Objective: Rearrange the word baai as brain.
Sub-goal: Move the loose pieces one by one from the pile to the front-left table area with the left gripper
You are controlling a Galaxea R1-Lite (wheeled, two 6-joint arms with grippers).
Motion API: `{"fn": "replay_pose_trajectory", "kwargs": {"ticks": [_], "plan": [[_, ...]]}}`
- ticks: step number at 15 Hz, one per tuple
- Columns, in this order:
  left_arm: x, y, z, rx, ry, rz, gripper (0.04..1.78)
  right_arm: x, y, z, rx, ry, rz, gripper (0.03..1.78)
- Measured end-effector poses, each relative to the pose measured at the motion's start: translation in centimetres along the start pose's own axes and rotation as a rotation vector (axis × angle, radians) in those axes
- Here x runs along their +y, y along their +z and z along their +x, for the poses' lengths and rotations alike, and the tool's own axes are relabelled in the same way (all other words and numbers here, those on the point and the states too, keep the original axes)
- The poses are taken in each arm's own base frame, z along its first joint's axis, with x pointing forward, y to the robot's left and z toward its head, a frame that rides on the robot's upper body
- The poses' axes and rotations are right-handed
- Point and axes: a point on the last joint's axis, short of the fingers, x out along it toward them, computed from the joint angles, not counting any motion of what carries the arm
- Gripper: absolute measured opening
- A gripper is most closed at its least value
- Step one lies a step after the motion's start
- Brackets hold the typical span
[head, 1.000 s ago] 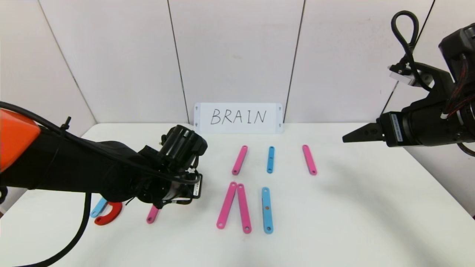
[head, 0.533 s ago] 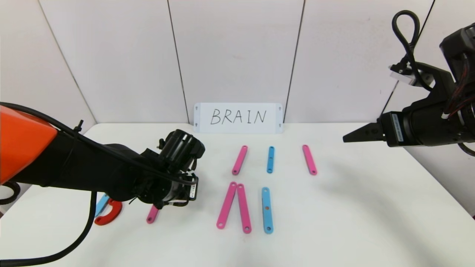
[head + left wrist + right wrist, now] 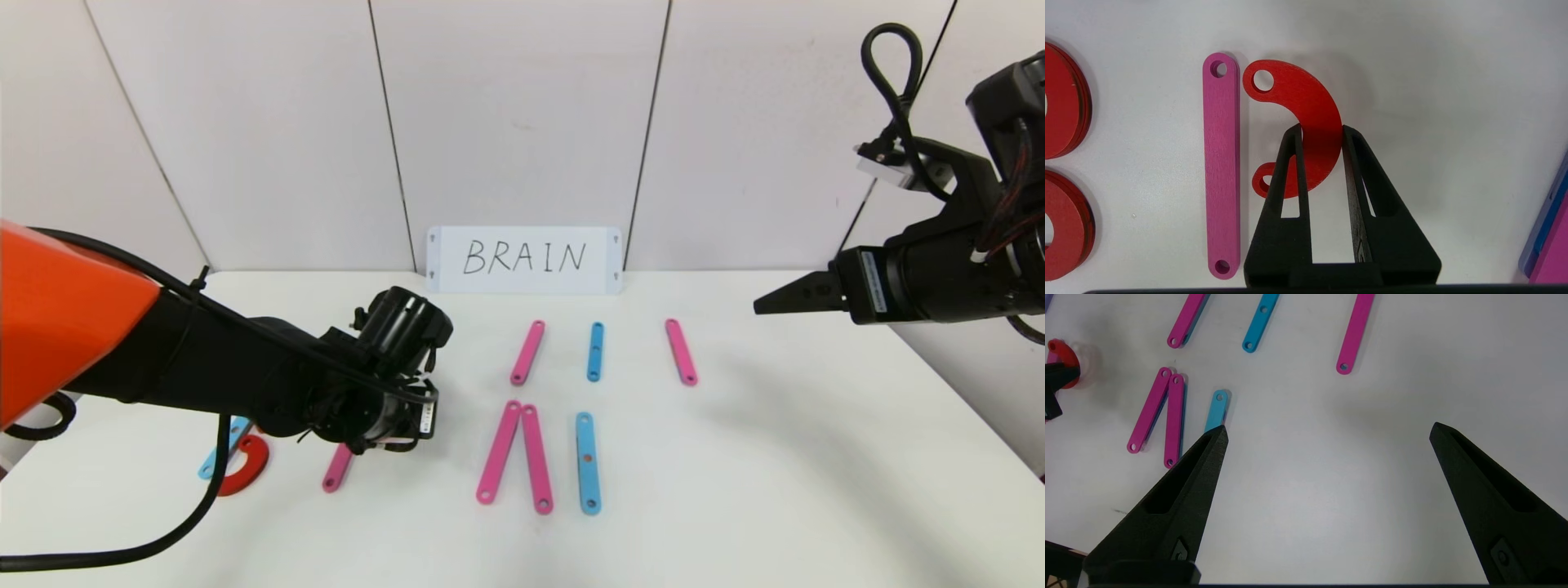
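Table [image 3: 775, 490]: white top, carrying every loose piece listed below.

My left arm [image 3: 204, 376]: reaches low across the near left part of the table.

My right arm [image 3: 939, 269]: parked high at the far right, over nothing in particular.

White card [image 3: 524, 260]: stands against the back wall, handwritten BRAIN, the model to copy.

My right gripper [image 3: 1327, 433]: fingers spread wide and holding nothing, well apart from all pieces.

My left gripper [image 3: 1322, 130]: fingers pressed onto the red C-curve [image 3: 1310, 122], pinching its outer bow across the width. Whether the piece is lifted or still flat, I cannot tell.

Pink strip [image 3: 1221, 163]: lies just beside the pinched curve, its straight edge facing the curve's two ends; together they read as a letter's stem and bowl.

Two more red curves [image 3: 1061, 102], [image 3: 1061, 228]: beside that strip on the side away from the pinched curve, one after the other.

Two touching pink strips [image 3: 516, 453], [image 3: 536, 459] with a blue strip [image 3: 589, 462]: near centre.

Far row: pink strip [image 3: 527, 352], short blue strip [image 3: 596, 351], pink strip [image 3: 680, 352], well spaced.

Step in hand, as I judge it: building the R by setting this curve as the upper bowl against the stem. Next move calls for nudging its ends flush to the strip, then parting my fingers without dragging it.
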Motion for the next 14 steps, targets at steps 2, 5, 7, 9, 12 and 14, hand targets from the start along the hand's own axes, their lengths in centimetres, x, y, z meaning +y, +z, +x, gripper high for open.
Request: {"fn": "replay_pose_trajectory", "kwargs": {"ticks": [2, 5, 7, 9, 12, 14], "plan": [[0.05, 0.04, 0.29, 0.001, 0.003, -0.002, 0.30, 0.00, 0.00, 0.02, 0.001, 0.000, 0.000, 1.73], [0.11, -0.02, 0.58, 0.007, 0.008, -0.002, 0.30, -0.01, -0.01, 0.03, 0.001, 0.000, 0.000, 1.73], [0.12, -0.04, 0.66, 0.009, 0.010, -0.001, 0.30, -0.01, 0.00, 0.04, 0.001, 0.000, 0.001, 1.73], [0.10, -0.05, 0.67, 0.010, 0.009, -0.001, 0.30, -0.01, 0.00, 0.05, 0.001, -0.001, 0.000, 1.73], [0.09, -0.07, 0.72, 0.010, 0.010, -0.002, 0.30, 0.01, 0.00, 0.08, 0.002, 0.000, 0.000, 1.73], [0.09, -0.07, 0.70, 0.011, 0.009, -0.003, 0.30, 0.01, 0.01, 0.09, 0.002, 0.000, 0.000, 1.73]]}}
